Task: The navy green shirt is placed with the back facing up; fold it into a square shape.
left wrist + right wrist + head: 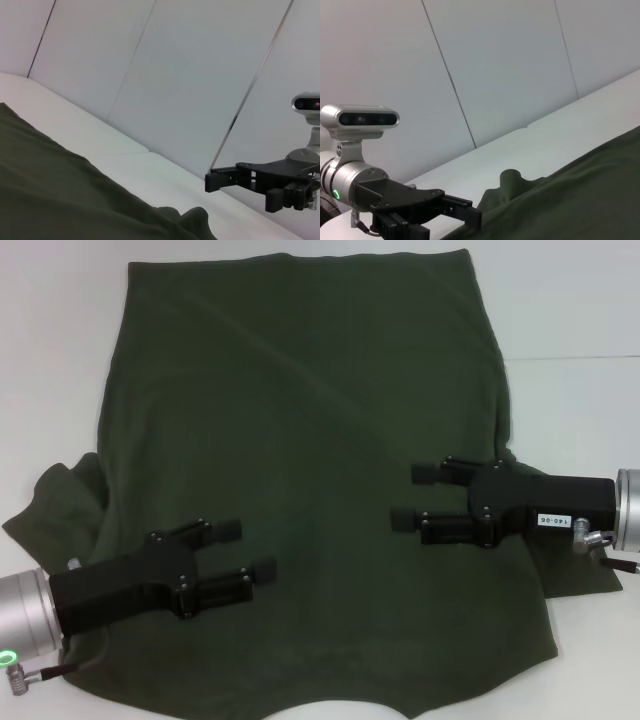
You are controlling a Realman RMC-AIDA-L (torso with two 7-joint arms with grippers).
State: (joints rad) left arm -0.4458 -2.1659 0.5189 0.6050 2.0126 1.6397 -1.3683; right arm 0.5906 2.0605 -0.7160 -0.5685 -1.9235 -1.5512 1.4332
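Note:
The navy green shirt (300, 440) lies spread flat on the white table (570, 320), plain side up. Its hem is at the far edge and its collar notch is at the near edge. One sleeve bunches out at the left (50, 510). My left gripper (250, 548) is open above the shirt's near left part, pointing right. My right gripper (410, 495) is open above the shirt's right side, pointing left, and nothing is between either gripper's fingers. The left wrist view shows the shirt (60, 200) and the right gripper (240, 192) farther off. The right wrist view shows the shirt (580, 195) and the left gripper (445, 220).
Bare white table surface (60, 360) flanks the shirt on both sides. A seam in the table (570, 358) runs at the right. Plain light wall panels (175, 75) stand behind the table.

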